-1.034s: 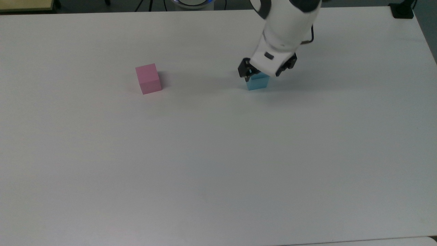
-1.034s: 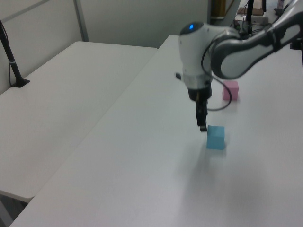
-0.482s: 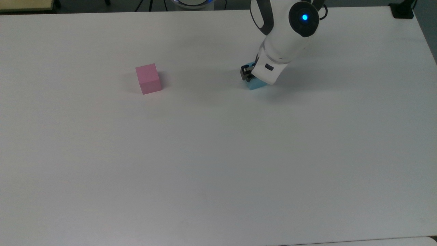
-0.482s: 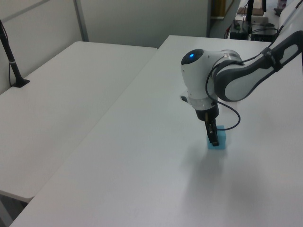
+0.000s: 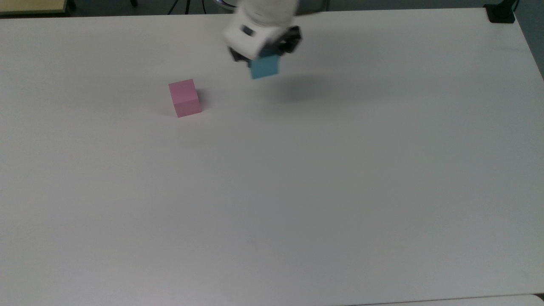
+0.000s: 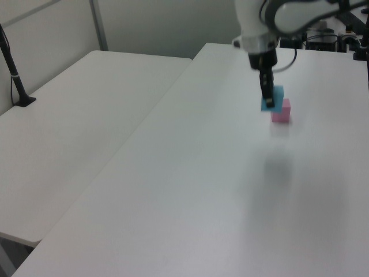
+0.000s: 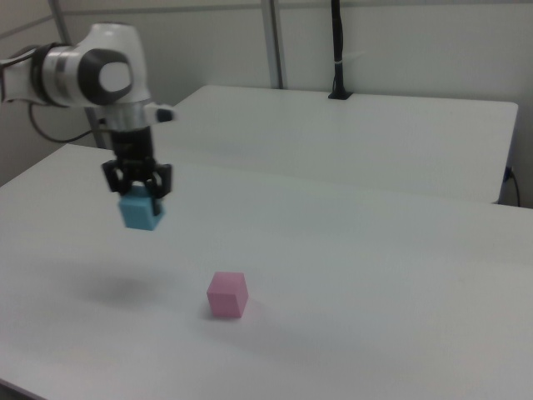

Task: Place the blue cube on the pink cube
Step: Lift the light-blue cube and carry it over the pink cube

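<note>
Clamped between the two black fingers of the gripper, the blue cube hangs in the air, well above the white table. In the right view the fingers press on the upper part of the cube from both sides, and most of the cube sticks out below them; the cube looks a little tilted. Its soft shadow lies on the table below and slightly to the right view's left. The pink cube sits flat on the table, lower and toward the right view's right, and nothing touches it. In the top view the gripper holds the blue cube up and to the top view's right of the pink cube, with bare table between them, and a grey shadow falls on the table to the top view's right of the held cube. In the left view the gripper points straight down with the blue cube at its tip; there the blue cube overlaps the upper left corner of the pink cube, but the other two views show that they are apart. The white arm reaches in from the right view's left edge.
</note>
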{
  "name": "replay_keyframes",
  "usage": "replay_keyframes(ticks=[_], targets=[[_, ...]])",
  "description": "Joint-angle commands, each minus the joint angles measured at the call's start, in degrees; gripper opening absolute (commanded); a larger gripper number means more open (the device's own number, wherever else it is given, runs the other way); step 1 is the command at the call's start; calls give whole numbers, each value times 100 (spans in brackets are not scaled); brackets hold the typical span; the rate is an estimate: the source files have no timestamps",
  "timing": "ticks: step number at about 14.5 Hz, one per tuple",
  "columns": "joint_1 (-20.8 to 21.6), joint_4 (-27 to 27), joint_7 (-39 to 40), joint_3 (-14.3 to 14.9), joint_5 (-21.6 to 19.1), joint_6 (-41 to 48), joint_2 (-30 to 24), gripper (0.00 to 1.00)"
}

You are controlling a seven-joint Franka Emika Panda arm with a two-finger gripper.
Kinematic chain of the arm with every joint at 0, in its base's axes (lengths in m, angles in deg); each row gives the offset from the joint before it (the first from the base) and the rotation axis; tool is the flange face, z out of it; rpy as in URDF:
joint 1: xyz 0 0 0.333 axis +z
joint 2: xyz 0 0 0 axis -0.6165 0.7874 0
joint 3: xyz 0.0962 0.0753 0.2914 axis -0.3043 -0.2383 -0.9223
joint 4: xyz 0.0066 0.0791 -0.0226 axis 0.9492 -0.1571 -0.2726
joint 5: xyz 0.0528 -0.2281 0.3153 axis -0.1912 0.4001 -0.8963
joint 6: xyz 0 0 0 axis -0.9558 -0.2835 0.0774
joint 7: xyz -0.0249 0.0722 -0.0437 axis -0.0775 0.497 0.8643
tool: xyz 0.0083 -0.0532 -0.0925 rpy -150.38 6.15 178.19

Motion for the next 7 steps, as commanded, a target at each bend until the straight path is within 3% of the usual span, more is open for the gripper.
replay_keyframes(ticks=[1,4,7], targets=[[-582,73,762,300,75,-40,119,6],[-591,-6,1114,802,137,-523,356,7],[-618,-251,1361,1049,347,-892,629,7]])
